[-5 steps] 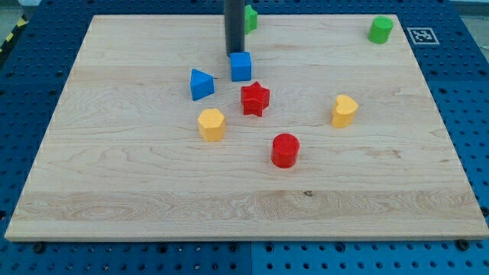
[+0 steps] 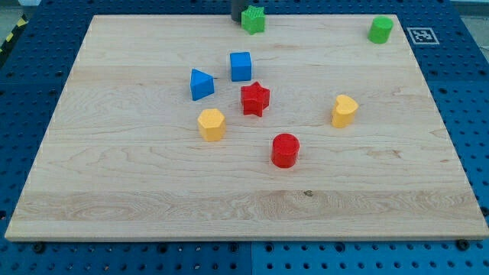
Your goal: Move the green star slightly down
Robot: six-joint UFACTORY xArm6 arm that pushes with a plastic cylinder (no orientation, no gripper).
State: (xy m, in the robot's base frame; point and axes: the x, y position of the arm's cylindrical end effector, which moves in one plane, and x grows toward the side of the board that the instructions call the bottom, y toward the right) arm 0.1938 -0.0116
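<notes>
The green star [image 2: 254, 20] sits near the top edge of the wooden board [image 2: 114, 176], a little right of the middle. My tip [image 2: 237, 19] is at the view's top, just left of the green star, close to it or touching it; I cannot tell which. Only the rod's lowest part shows.
A blue cube [image 2: 241, 66], a blue triangular block [image 2: 201, 84], a red star [image 2: 255, 99], a yellow hexagon [image 2: 212, 124] and a red cylinder [image 2: 285, 150] cluster mid-board. A yellow block [image 2: 344, 111] lies to the right. A green cylinder [image 2: 380, 30] stands at the top right.
My tip has moved up the view from just above the blue cube to beside the green star. The star now shows in full. It has shifted a little to the right; the other blocks have not moved.
</notes>
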